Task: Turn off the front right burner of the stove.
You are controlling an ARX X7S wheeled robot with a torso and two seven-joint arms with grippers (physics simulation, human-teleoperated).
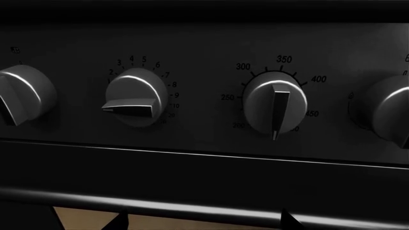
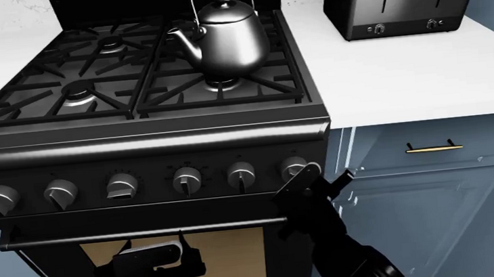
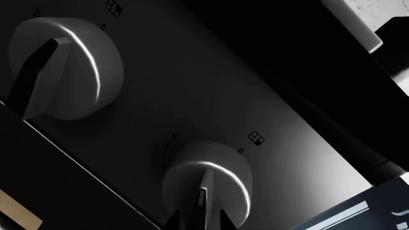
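We're at the approach stage, by our read: the right pincer is up against the stove's control panel, at the rightmost knob in the row of six, w/ the arm rising to it from below. Whether that knob has been turned at all we can't tell; no flame shows at any burner, so nothing confirms on or off. The turn itself looks not yet done, so grip, rotate and release are prob. all left.

The front right burner sits up and back from the pincer, on the cooktop, directly under the steel kettle, which covers most of it. Only a bit of burner head shows below the kettle base.

Pincer state: in the right wrist view the nearer knob fills the lower frame, its grip ridge pointing toward the cam, and two dark fingertips poke in just at the frame edge, either side of the ridge. They look slightly parted, straddling the ridge, not pinching it, but too little shows to be sure; contact we can't confirm. The next knob along lies further out, untouched.

The left pincer hangs low before the oven door, well apart from the knobs; its spread can't be read. Its cam just looks at the middle dials.
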